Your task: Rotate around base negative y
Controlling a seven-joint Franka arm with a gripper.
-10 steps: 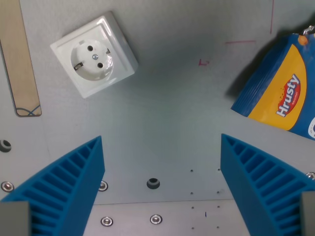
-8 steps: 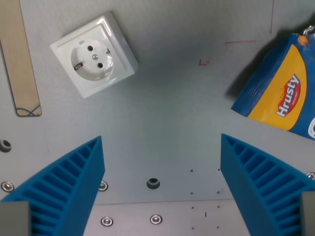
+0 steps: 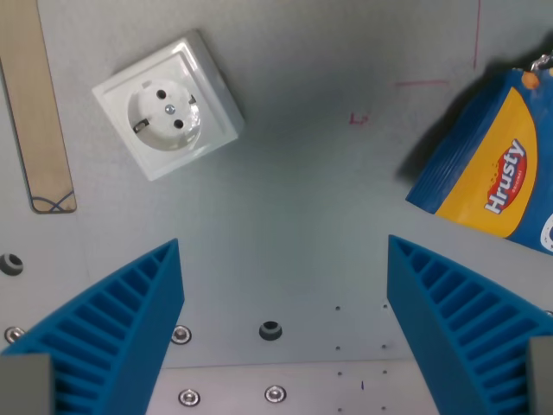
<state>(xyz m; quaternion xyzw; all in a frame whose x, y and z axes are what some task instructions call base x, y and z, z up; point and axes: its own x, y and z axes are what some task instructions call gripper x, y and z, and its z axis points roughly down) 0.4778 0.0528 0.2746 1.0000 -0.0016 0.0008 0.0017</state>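
The task named no object, only a turn about the base, so nothing needed grasping; the gripper [image 3: 281, 333] was itself what moved, rigid and unloaded. Its ribbed blue fingers [image 3: 112, 333] stood wide apart, holding nothing, above the grey metal table [image 3: 302, 216]. Relative to the gripper, the blue and yellow Hrusty packet [image 3: 492, 164] lay toward the wrist view's upper right, the white wall socket [image 3: 168, 104] upper left, the tan strip [image 3: 34, 104] beyond it, and a bolt hole [image 3: 270, 329] between the fingers.
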